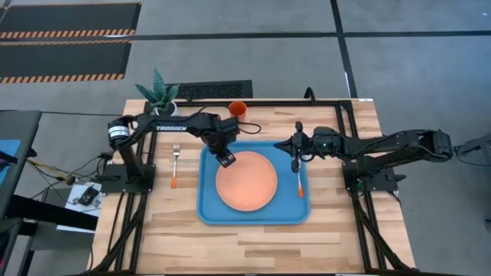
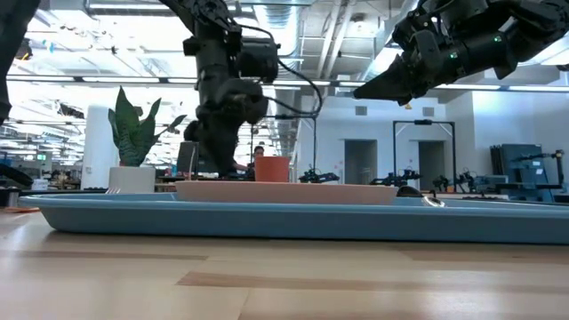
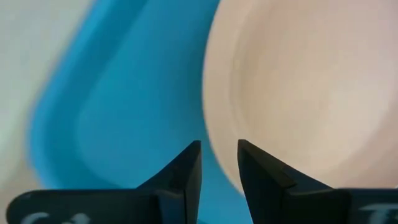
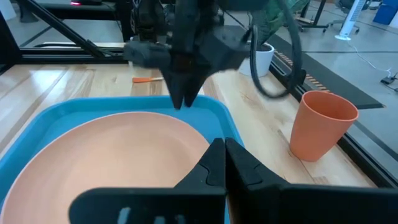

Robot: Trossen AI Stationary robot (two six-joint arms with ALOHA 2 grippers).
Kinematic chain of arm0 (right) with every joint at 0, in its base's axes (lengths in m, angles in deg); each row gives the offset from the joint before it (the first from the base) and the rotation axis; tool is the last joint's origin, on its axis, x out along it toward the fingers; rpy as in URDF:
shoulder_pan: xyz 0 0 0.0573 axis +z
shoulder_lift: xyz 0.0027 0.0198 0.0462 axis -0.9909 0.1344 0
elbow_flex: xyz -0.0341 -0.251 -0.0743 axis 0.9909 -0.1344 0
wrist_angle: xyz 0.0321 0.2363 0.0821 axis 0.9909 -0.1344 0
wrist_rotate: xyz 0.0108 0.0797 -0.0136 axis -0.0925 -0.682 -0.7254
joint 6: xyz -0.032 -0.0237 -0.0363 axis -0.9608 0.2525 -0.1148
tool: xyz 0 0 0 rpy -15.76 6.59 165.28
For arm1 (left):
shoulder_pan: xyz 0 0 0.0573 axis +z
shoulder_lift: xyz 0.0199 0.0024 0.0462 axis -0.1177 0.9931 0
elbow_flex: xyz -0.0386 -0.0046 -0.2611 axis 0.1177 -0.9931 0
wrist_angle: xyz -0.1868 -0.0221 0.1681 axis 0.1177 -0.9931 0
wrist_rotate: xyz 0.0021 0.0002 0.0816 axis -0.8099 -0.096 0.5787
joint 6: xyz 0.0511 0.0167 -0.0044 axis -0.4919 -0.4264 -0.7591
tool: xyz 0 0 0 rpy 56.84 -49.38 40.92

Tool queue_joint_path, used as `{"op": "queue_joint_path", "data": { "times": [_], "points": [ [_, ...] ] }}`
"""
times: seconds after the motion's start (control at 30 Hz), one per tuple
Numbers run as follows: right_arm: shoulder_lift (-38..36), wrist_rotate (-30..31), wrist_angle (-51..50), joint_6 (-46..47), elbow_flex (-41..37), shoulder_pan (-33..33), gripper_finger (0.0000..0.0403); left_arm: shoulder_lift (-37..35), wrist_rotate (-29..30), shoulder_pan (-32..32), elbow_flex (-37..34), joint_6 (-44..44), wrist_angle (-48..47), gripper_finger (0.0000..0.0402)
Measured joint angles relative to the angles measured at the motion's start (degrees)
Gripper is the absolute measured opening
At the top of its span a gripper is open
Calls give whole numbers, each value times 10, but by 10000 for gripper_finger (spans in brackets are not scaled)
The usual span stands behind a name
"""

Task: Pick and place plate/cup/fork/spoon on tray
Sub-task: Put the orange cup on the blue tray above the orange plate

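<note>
The salmon plate (image 1: 245,182) lies flat in the light-blue tray (image 1: 209,207). The spoon (image 1: 300,184) lies in the tray to the right of the plate, with its orange handle toward the near edge. The fork (image 1: 175,165) lies on the table to the left of the tray. The orange cup (image 1: 238,110) stands upright beyond the tray. My left gripper (image 1: 227,160) points down over the plate's far-left rim (image 3: 217,124), open by a narrow gap and empty. My right gripper (image 1: 295,165) hangs shut and empty above the spoon's far end (image 4: 219,152).
A white pot with a spiky green plant (image 1: 157,92) stands at the table's far left corner. Black frame rails run along the far edge and both sides. Bare wood shows between the tray and the near edge.
</note>
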Motion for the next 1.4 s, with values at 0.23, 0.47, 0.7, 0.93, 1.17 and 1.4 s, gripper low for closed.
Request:
{"op": "queue_joint_path", "data": {
  "times": [0.23, 0.47, 0.7, 0.93, 1.17, 1.4],
  "points": [
    [0, -1, 0, -1, 0, 0, 8, -45, 41, 0, -3, -113, 17, 87],
    [12, -3, 19, -4, 0, 0, 8, -59, 68, 30, -2, -260, 31, 44],
    [92, -55, 116, -14, 0, -10, 8, -59, 71, 98, 3, -324, 79, 4],
    [128, -94, 160, -10, 0, -36, 8, -54, 71, 132, 5, -374, 131, 0],
    [131, -94, 162, -9, 0, -38, 8, -52, 67, 144, 5, -408, 162, 0],
    [131, -95, 173, -9, 0, -38, 8, -22, 55, 154, 12, -428, 161, 0]
  ]
}}
